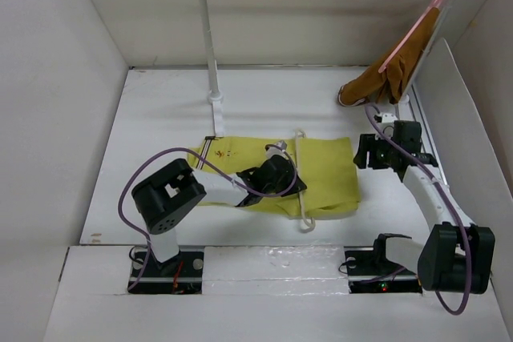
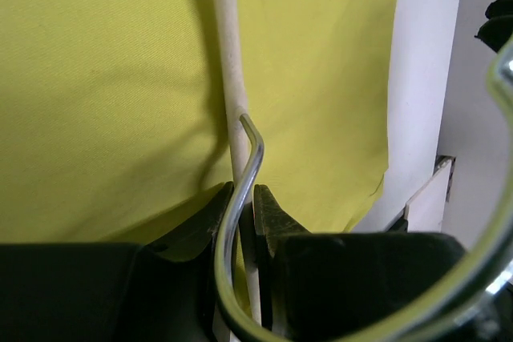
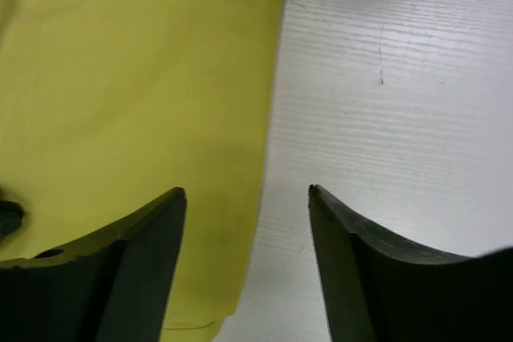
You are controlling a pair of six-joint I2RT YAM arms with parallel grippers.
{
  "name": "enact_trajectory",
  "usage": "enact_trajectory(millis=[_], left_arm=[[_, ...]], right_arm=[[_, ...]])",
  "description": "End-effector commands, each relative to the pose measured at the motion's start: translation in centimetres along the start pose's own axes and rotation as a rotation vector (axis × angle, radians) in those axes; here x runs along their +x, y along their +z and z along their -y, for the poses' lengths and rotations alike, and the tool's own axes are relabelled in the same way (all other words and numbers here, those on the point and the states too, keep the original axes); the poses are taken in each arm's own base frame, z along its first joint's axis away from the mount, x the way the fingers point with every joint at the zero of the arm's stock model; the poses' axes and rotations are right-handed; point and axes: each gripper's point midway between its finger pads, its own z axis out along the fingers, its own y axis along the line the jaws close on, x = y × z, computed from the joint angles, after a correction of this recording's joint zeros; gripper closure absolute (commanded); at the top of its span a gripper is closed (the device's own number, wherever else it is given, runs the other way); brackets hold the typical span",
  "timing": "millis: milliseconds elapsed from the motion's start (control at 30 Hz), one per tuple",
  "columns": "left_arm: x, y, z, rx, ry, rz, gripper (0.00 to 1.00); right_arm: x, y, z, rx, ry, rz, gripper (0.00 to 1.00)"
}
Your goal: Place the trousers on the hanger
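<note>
While the left gripper clamps the hanger, the right one is open

As the trousers [image 1: 325,167] lie flat on the table [image 1: 272,102], the left gripper [image 2: 243,191] is closed tightly on the hanger [image 2: 228,62], where a grey metal wire [image 2: 255,150] runs beside the cream rod. The right gripper [image 3: 247,191] stands open and holds nothing. One of its fingers is above the cloth, the other above bare table. The trousers are yellow-green and smooth, with the striped waistband at the left, near the foot of the post [image 1: 210,46]. The hanger crosses them from far edge to near edge, and both its ends stick out past the cloth. Right of the hem, bare white table runs toward the side wall. At the far right a brown garment [image 1: 385,78] hangs on a pink hanger [image 1: 417,26].
</note>
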Motion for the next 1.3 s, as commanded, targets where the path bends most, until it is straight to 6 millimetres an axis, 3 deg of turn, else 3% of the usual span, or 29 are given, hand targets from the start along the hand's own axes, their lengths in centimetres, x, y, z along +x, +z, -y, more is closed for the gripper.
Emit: enact_trajectory(millis=[0,33,67,133,167,200,333,367,467,633,667,767,1067,1133,1267], left_arm=[[-0.7,-0.9,-2.6,-0.106,0.075,0.029,1.0],[-0.7,-0.9,-2.6,-0.106,0.075,0.029,1.0],[-0.7,-0.9,-2.5,-0.106,0.076,0.029,1.0],[-0.9,-0.8,-2.3,-0.103,0.084,0.032,1.0],[-1.0,-0.8,-2.3,-0.106,0.087,0.034,1.0],[-1.1,-0.8,-2.1,-0.103,0.096,0.035,1.0],[-1.4,-0.8,-2.3,-0.123,0.128,0.043,1.0],[-1.4,-0.9,-2.6,-0.137,0.137,0.038,1.0],[-1.7,-1.1,-3.2,-0.17,0.176,0.043,1.0],[-3.5,-2.3,-4.5,-0.23,0.216,0.077,1.0],[-3.7,-2.6,-5.1,-0.251,0.22,0.074,1.0],[-4.7,-3.6,-6.6,-0.263,0.194,0.09,1.0],[-5.3,-5.2,-9.8,-0.38,0.174,0.098,1.0],[-5.6,-5.5,-11.1,-0.412,0.132,0.107,1.0],[-5.4,-5.0,-11.5,-0.409,0.061,0.082,1.0]], right_arm=[[3.6,-0.2,-0.4,-0.017,-0.092,-0.092,0.19],[3.4,-0.3,-0.4,-0.016,-0.093,-0.084,0.19],[5.7,0.0,-0.5,-0.025,-0.076,-0.128,0.19],[6.8,0.3,-0.5,-0.044,-0.04,-0.107,0.18],[7.5,0.7,-2.3,-0.148,-0.025,-0.102,0.18],[8.7,1.3,-2.7,-0.18,-0.012,-0.1,0.19],[11.2,2.1,-3.0,-0.204,0.041,-0.158,0.23],[11.3,2.1,-3.1,-0.219,0.054,-0.155,0.3],[11.1,2.4,-2.7,-0.249,0.1,-0.138,1.0],[7.4,0.2,0.7,-0.117,0.109,-0.032,1.0],[5.9,-0.3,1.7,-0.074,0.105,0.005,1.0],[4.1,-1.5,2.8,-0.033,0.094,0.04,1.0],[3.9,-1.5,5.1,-0.004,0.119,0.041,1.0],[4.0,-1.6,5.1,-0.002,0.12,0.036,1.0],[2.8,-2.5,4.3,-0.034,0.116,0.084,1.0]])
